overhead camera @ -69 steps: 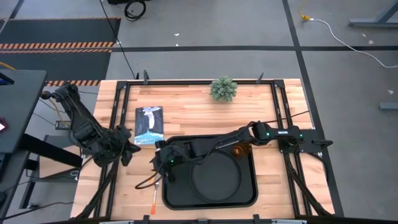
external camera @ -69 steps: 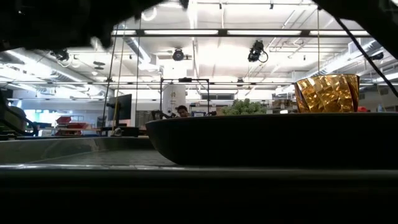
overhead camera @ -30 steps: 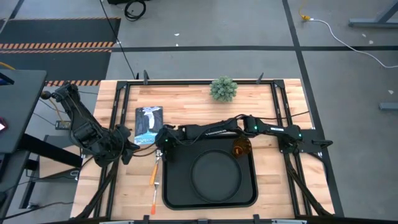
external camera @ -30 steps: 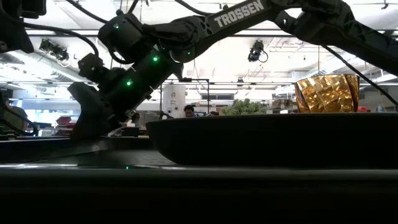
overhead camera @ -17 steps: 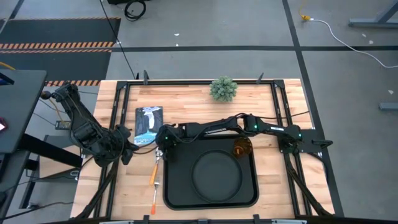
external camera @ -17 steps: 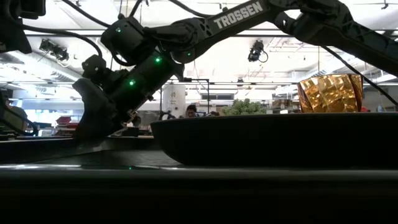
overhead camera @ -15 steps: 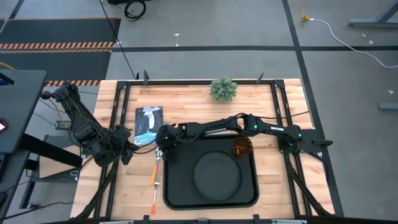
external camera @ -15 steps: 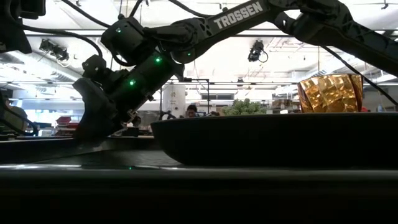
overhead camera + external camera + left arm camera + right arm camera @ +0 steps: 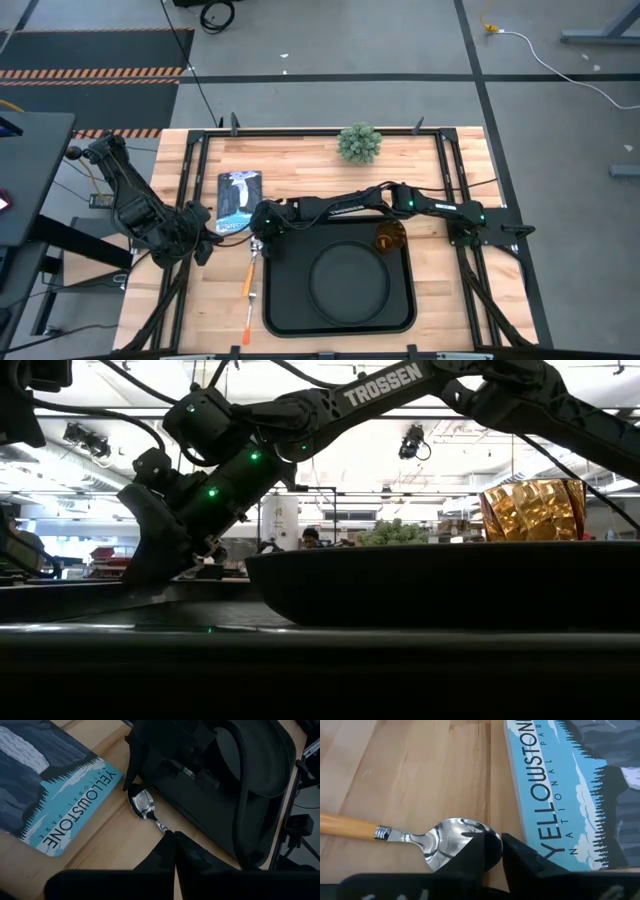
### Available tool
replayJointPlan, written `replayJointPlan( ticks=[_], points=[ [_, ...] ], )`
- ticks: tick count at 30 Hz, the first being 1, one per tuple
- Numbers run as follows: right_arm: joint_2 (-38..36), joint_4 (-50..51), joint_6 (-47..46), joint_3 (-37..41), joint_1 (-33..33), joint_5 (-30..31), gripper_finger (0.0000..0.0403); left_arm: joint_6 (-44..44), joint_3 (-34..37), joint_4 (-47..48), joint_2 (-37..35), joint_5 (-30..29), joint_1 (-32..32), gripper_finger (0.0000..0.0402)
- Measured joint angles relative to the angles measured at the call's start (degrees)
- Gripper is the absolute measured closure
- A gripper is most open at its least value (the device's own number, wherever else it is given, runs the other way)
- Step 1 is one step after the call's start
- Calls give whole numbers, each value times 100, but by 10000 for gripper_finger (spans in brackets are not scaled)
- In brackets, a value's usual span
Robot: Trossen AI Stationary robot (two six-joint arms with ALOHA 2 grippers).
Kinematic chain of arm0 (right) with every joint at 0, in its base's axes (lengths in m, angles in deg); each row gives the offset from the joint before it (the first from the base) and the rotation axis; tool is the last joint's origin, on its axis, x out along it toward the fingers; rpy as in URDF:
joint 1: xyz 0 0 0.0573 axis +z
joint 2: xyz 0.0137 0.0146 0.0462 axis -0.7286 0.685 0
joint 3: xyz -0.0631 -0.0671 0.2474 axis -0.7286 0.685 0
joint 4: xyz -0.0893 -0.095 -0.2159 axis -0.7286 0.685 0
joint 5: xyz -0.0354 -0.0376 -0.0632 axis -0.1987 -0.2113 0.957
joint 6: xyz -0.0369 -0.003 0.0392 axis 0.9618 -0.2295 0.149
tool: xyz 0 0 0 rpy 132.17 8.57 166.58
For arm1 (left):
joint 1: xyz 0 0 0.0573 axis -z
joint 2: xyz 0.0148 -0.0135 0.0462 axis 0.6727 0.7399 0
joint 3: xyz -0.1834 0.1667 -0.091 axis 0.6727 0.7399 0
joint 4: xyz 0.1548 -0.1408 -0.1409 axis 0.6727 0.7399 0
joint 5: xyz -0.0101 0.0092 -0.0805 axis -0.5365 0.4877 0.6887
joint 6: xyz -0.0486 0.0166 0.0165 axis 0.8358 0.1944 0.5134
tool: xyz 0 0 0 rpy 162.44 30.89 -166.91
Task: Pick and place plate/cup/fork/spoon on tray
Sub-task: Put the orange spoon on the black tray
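The black tray [image 9: 275,318] lies at the table's middle with the round plate [image 9: 348,283] in it and the amber cup [image 9: 388,240] in its far right corner. The spoon [image 9: 250,272] lies flat on the wood just left of the tray, bowl toward the far edge. The fork [image 9: 247,325] lies nearer the front edge. My right gripper [image 9: 258,246] reaches across the tray's far left corner, its fingers nearly together at the spoon's bowl [image 9: 450,847]. My left gripper [image 9: 205,243] hangs shut over the table's left side, holding nothing. My right gripper comes slanting down from the table's right at the tip end of the spoon's bowl [image 9: 470,832]. One fingertip [image 9: 482,855] covers that end, with a narrow gap to the other [image 9: 520,857]. The spoon lies flat on the table, its orange handle [image 9: 345,825] pointing away from the fingers.
A blue Yellowstone card [image 9: 240,200] lies flat just beyond the spoon, close to my right gripper's fingers. A small green plant [image 9: 359,143] stands at the far edge. Black frame rails run along the table's sides. A person [image 9: 311,538] shows far back in the room.
My right gripper has moved across and come down to the spoon's bowl. In the low view the tray's rim and the cup have shifted a little toward the right.
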Motion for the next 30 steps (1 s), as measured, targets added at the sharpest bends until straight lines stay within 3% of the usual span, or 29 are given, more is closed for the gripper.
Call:
replayJointPlan(
  ticks=[17, 30],
  points=[
    [-15, -285, 15, 6, -32, -3, 378, 0, 0, 122, 1, 4, 0, 392],
    [-129, -213, 215, 8, -160, -590, 398, -140, 0, 138, 2, 123, 0, 392]
  ],
)
